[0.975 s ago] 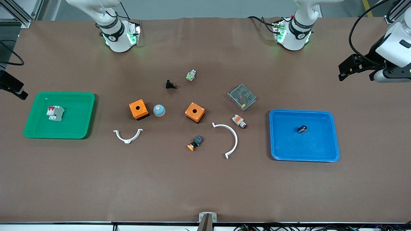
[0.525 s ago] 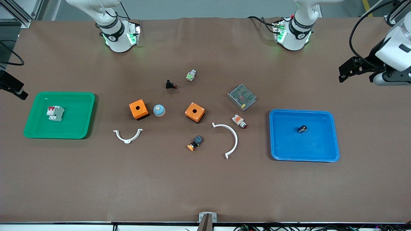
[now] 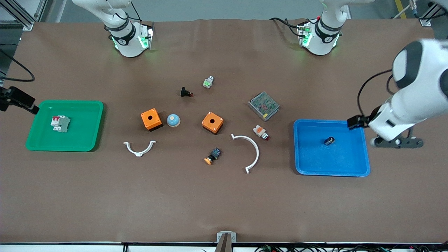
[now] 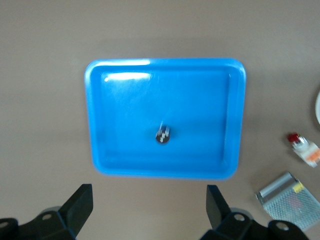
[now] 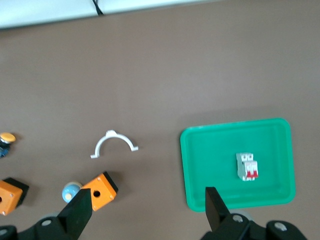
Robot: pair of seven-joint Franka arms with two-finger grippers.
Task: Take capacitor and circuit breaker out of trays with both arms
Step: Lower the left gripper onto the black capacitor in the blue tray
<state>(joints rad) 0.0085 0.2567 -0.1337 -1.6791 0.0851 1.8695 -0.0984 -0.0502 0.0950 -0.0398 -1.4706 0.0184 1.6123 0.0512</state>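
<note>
The capacitor (image 3: pixel 329 140) lies in the blue tray (image 3: pixel 350 166), the breaker (image 3: pixel 60 123) in the green tray (image 3: pixel 84 141). The left gripper (image 4: pixel 150 210) and the right gripper (image 5: pixel 148 210) are both high above the tabletop (image 3: pixel 224 203), jaws apart and empty.

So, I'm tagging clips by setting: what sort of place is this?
Probably a robotics lab or test bench: two arms bolted at a brown table, electrical parts scattered on it, a green tray and a blue tray for sorting.
</note>
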